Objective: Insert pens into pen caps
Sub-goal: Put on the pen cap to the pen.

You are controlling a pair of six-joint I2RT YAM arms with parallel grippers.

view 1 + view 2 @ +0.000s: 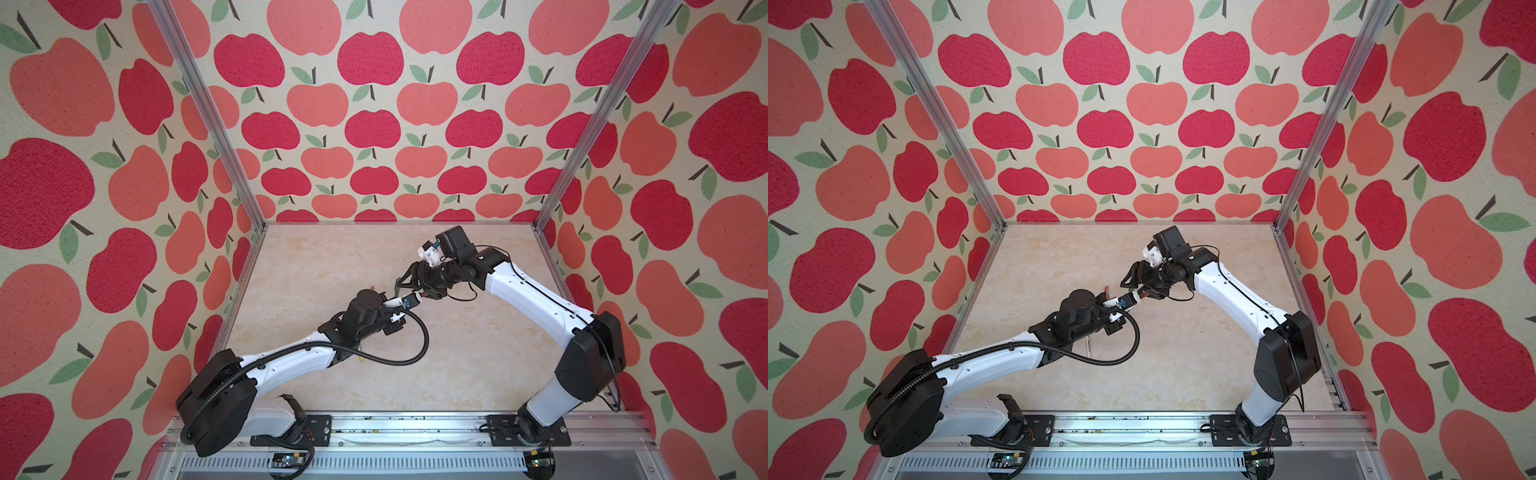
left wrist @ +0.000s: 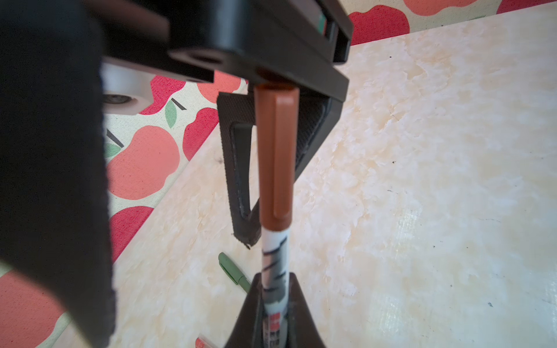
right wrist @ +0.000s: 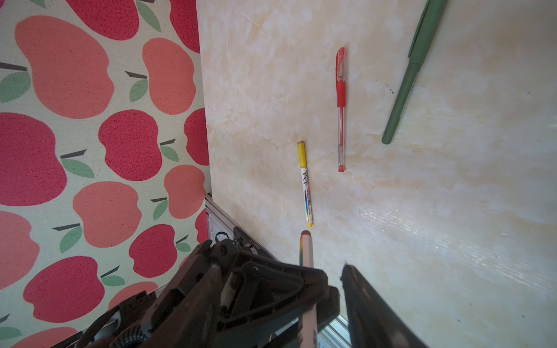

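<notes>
Left wrist: left gripper [image 2: 275, 286] clamps white pen [image 2: 275, 256]; right gripper [image 2: 271, 205] jaws wide, flanking brown cap [image 2: 275, 150].

Likely lab cell, aluminium frame [image 1: 214, 124], apple-print walls [image 1: 374, 104]

No legible text. Print on brown-capped pen [image 2: 275, 283], yellow pen [image 3: 306, 186] unreadable.

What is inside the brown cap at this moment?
The white-barrelled pen, held in the shut left gripper, enters the open end of the brown cap. Its tip is covered by the cap, so how far in it sits cannot be seen.
</notes>
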